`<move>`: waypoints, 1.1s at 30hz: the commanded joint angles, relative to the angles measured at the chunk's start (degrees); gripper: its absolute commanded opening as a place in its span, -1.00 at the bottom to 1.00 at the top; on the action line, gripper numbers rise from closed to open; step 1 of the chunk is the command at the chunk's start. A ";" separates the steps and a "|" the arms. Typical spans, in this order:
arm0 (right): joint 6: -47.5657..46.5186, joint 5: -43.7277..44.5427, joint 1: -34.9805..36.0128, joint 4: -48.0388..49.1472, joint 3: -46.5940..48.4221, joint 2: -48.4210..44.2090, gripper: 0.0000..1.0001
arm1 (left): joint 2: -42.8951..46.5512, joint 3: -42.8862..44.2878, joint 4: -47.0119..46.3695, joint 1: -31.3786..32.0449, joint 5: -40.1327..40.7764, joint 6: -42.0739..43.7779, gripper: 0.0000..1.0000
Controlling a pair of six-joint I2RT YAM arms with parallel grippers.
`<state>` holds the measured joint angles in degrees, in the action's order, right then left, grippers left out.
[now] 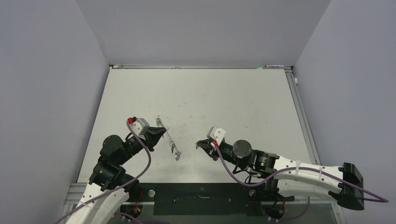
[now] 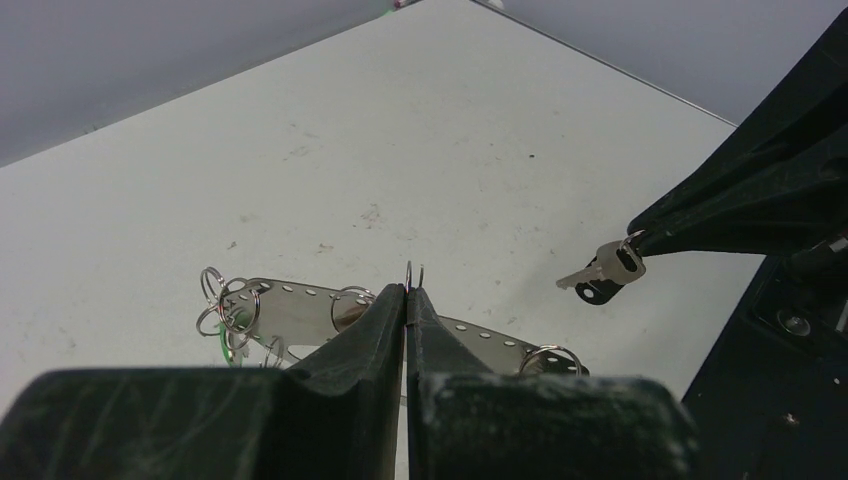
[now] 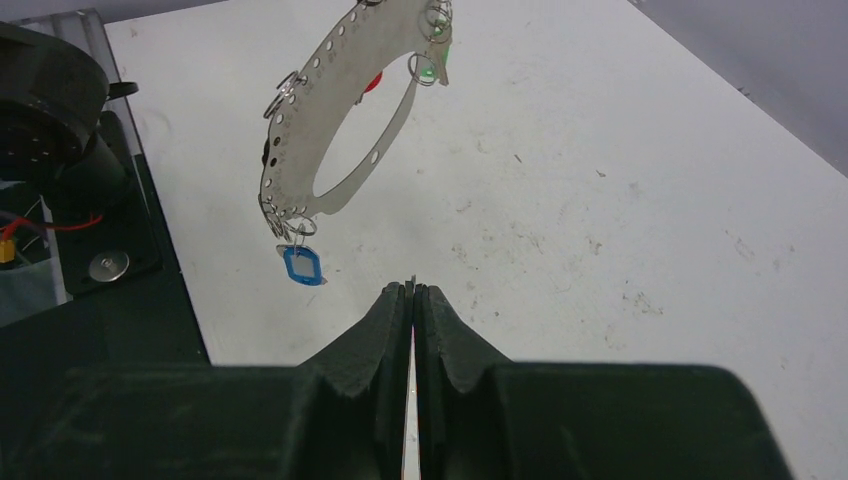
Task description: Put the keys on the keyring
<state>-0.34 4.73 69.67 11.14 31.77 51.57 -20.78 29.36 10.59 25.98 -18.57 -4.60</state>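
Keyring point(image 3: 292, 150): 1 perforated grey loop, held off the table point(image 1: 233, 93). The left gripper point(image 2: 407, 295) has its fingers closed on the rim. Hanging from the loop are 3 tags: 1 blue tag point(image 3: 300, 267), 1 green tag point(image 3: 436, 68), 1 red tag point(image 3: 373, 82). The right gripper point(image 3: 413, 292) is clamped on 1 key point(image 2: 603, 270), near the loop and apart from it.

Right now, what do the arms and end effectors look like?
Left arm and right arm: black joints, white shells, a purple cable each. White blocks top both wrists; the left has a red cap. Left end effector and right end effector: black wedge-shaped fingers.
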 commanded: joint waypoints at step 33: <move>-6.51 -21.82 -3.50 -1.77 8.19 1.79 -0.90 | 1.35 -0.32 -7.47 2.63 -11.00 -2.41 -1.00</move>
<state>-6.66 -15.73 66.72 9.28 36.56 53.25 -20.73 28.32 7.81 28.40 -28.29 -6.85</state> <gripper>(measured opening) 0.058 0.004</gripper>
